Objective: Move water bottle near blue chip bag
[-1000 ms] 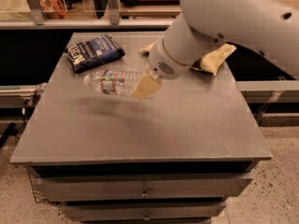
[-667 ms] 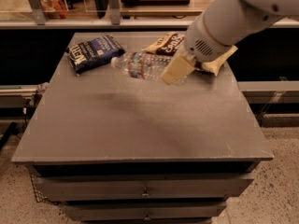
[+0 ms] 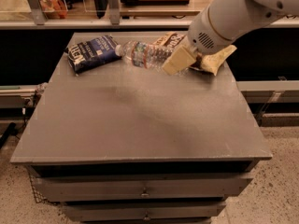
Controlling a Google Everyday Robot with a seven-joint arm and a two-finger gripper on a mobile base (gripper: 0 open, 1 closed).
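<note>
Grey table [image 3: 140,120], back edge: got bottle [image 3: 142,55] clamped by its base in gripper [image 3: 174,62], held sideways, cap just beside blue bag [image 3: 91,52]. Looks angled that way for dropping right alongside.

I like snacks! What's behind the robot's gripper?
The gripper, at the back of the table, holds the water bottle and covers the middle of a yellow-and-brown chip bag. Only its ends show.

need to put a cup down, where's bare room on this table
The front and middle of the table are bare, from the near edge up to the back row. Crowded at the back: blue chip bag, water bottle in the claw, yellow chip bag behind it.
</note>
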